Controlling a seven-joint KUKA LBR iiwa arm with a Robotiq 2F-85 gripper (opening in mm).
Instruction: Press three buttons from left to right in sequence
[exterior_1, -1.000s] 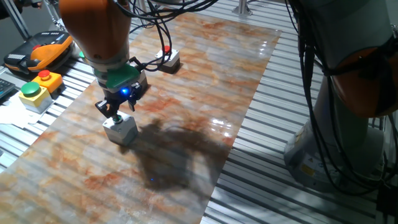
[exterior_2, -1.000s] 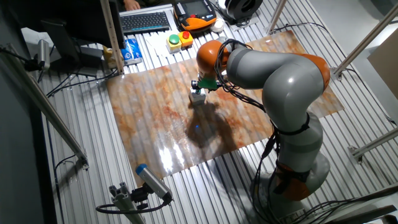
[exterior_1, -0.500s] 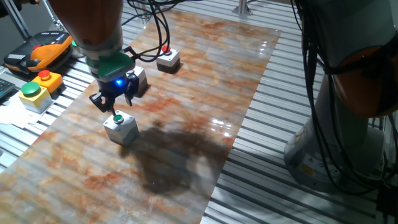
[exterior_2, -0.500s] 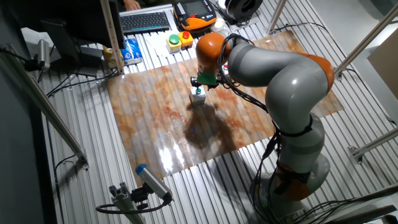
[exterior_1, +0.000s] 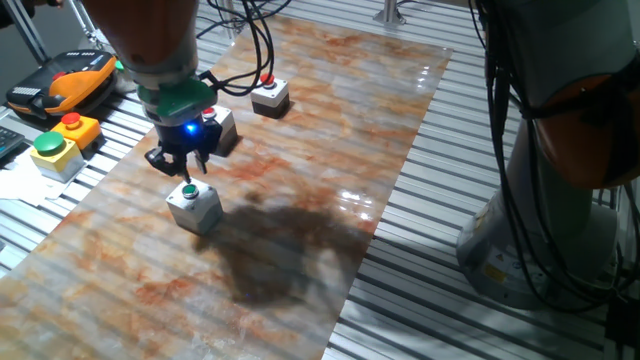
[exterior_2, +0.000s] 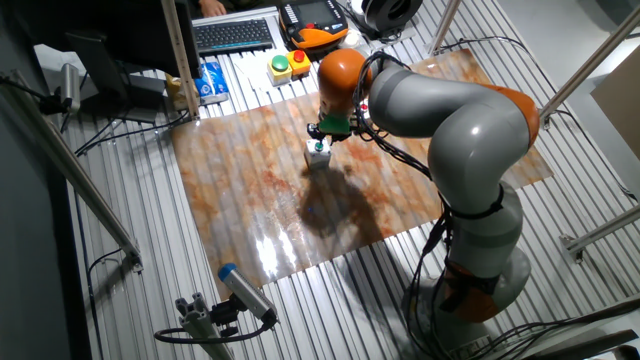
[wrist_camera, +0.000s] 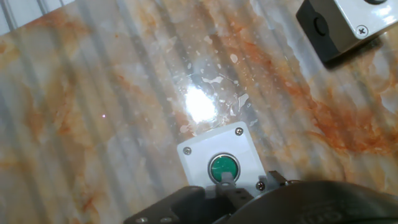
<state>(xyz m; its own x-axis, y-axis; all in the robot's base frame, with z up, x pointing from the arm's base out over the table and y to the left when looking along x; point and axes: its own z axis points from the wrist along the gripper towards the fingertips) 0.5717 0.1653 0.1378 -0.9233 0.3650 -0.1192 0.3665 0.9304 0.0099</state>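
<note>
Three light-grey button boxes stand on the marbled board (exterior_1: 300, 150). The nearest one (exterior_1: 194, 206) has a green cap; it also shows in the other fixed view (exterior_2: 319, 154) and in the hand view (wrist_camera: 222, 163). A second box (exterior_1: 224, 126) stands just behind my gripper with its red cap partly showing; its corner shows in the hand view (wrist_camera: 341, 23). The farthest box (exterior_1: 271, 96) has a red cap. My gripper (exterior_1: 184, 168) hangs just above the green cap without touching it, as the other fixed view (exterior_2: 321, 136) also shows. In the hand view the gripper (wrist_camera: 227, 179) shows a thin grey tip at the cap's edge. A gap between the fingertips shows in the close fixed view.
A yellow box with a big green button (exterior_1: 48, 150) and a yellow-orange box with a red button (exterior_1: 76, 127) stand off the board at the left, near an orange and black pendant (exterior_1: 66, 80). The arm's grey base (exterior_1: 560, 160) stands at the right.
A second ago my gripper was down on the green-capped box. It has risen and shifted slightly back, so the green cap now shows below it.
</note>
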